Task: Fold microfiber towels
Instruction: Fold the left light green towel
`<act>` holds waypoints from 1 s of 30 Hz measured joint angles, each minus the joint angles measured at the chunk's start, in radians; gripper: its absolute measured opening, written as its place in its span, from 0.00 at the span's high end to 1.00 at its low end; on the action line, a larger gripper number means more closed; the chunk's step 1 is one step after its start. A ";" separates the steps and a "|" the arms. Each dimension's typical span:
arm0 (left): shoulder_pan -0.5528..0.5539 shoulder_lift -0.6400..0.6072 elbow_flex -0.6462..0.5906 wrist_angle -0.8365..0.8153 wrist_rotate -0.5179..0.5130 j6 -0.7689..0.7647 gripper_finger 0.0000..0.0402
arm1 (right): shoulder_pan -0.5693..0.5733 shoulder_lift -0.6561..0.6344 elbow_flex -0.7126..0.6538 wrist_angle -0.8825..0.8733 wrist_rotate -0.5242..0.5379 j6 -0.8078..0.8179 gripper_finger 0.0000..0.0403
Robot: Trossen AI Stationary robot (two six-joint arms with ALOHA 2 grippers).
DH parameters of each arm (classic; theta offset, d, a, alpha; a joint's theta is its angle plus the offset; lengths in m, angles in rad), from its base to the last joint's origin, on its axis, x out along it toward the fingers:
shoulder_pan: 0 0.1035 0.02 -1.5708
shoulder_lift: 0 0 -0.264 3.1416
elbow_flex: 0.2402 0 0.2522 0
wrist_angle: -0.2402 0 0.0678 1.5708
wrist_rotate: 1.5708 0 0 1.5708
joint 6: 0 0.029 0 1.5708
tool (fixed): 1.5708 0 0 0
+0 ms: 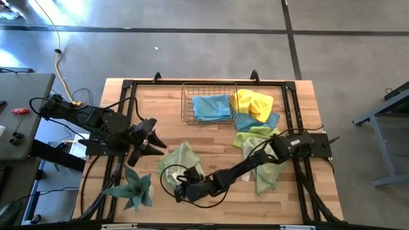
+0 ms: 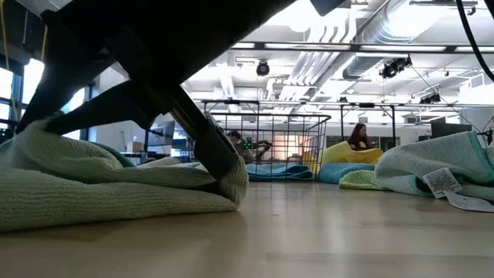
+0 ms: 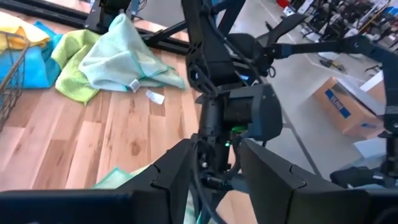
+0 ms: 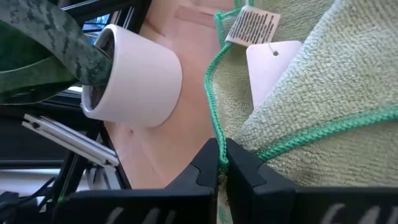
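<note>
The pale green towel point(image 1: 181, 160) being worked lies at about 6 o'clock on the wooden table point(image 1: 300, 204), partly doubled over itself. The right gripper point(image 1: 181, 191) sits at the towel's 6 o'clock edge, its fingers pressed together on the green-stitched hem point(image 4: 273, 146). The left gripper point(image 1: 155, 142) hovers at the towel's 9 o'clock side with its fingers spread, holding nothing.

At 3 o'clock a loose heap holds lime green point(image 1: 250, 137), light blue point(image 1: 259, 121) and yellow point(image 1: 254, 103) towels, with another pale green towel point(image 1: 268, 174) under the right arm. A folded blue towel point(image 1: 211, 107) rests in the copper wire basket point(image 1: 187, 102) at 12 o'clock.

The potted plant point(image 1: 134, 186) stands just beside the right gripper, its white pot point(image 4: 134, 78) close. A sweep toward 9 o'clock could likely knock it over. The pinch catches only the hem, so the cloth may slip free or drag the fold open.

A sewn care label point(image 4: 252, 25) and a white hang tag point(image 4: 270, 62) show at the hem; the print is too small to read.
</note>
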 joint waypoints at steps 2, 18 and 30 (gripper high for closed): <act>0.000 0.000 0.000 -0.013 -0.012 0.000 0.68 | -0.001 0.000 0.000 0.001 -0.004 0.000 0.96; 0.000 0.000 0.000 -0.119 -0.020 0.056 0.68 | -0.043 -0.087 0.000 -0.122 -0.309 -0.133 0.58; 0.000 0.046 -0.041 -0.153 -0.042 0.165 0.67 | -0.026 -0.187 -0.003 -0.698 0.044 -0.051 0.66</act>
